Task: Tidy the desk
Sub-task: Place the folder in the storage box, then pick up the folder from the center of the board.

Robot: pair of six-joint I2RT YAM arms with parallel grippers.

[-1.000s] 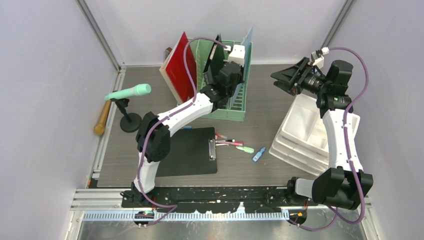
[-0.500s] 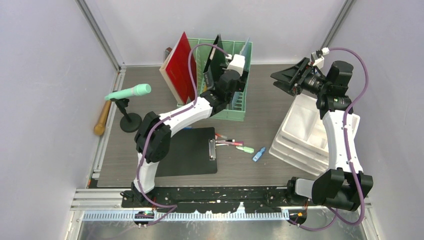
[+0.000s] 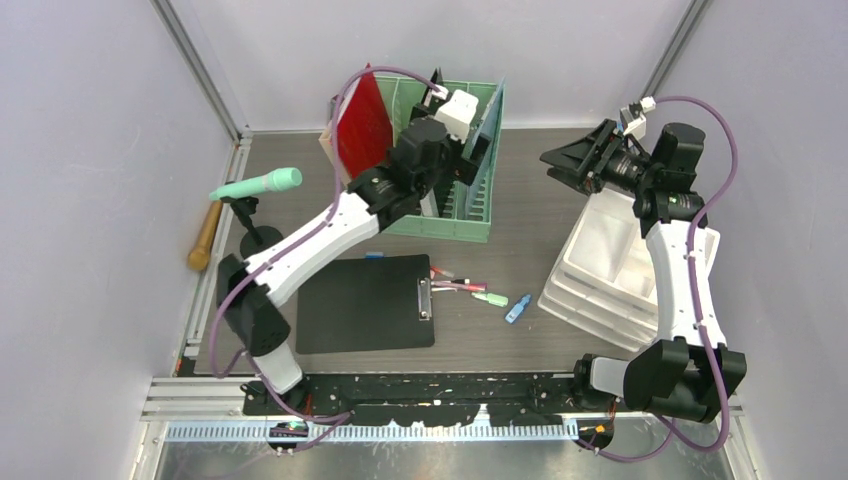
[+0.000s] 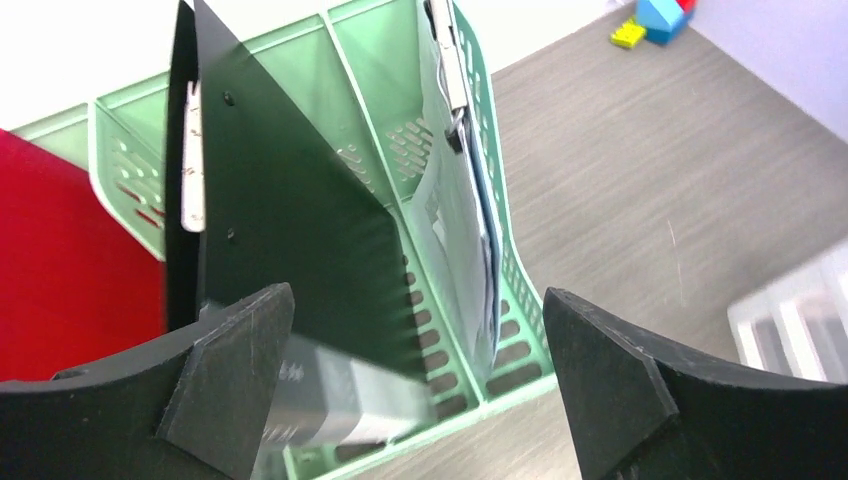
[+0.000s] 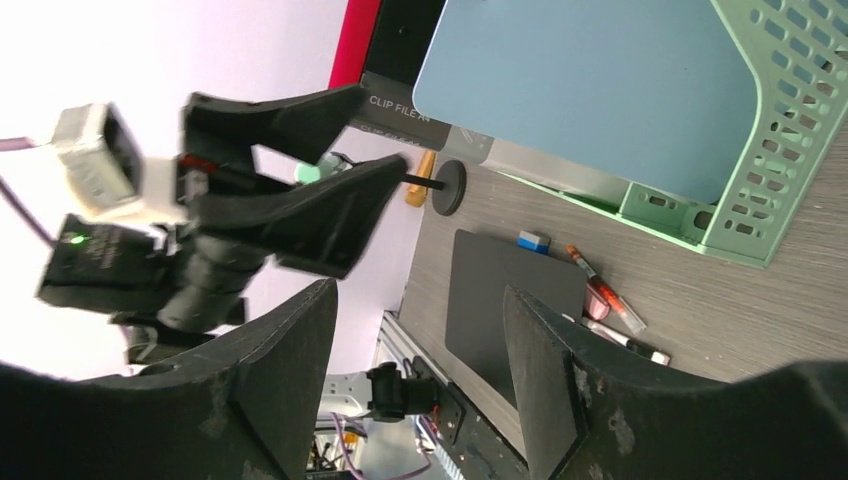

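Observation:
The desk [image 3: 540, 215] is a grey wood-grain top. At its back stands a mint-green file rack [image 3: 478, 228]. My left gripper [image 4: 417, 295] hovers over the rack, jaws wide open with nothing between them. Just beyond its fingers a black clipboard [image 4: 290, 220] stands upright in a middle slot. A blue clipboard [image 5: 600, 90] fills the rightmost slot. A red folder [image 3: 362, 125] leans at the rack's left side. My right gripper [image 3: 555, 163] hangs in the air right of the rack, open and empty, pointing left.
A second black clipboard [image 3: 365, 300] lies flat near the front. Beside its clip lie pens [image 3: 458, 285], a green marker [image 3: 490, 298] and a blue piece [image 3: 517, 308]. A white drawer unit [image 3: 610, 270] stands right. A green microphone [image 3: 258, 184] on its stand and a wooden handle [image 3: 205, 235] sit left.
My left gripper went from shut to wide open, letting go of the blue clipboard, which stays in the rack. The left arm's elbow swung left. The right arm held still.

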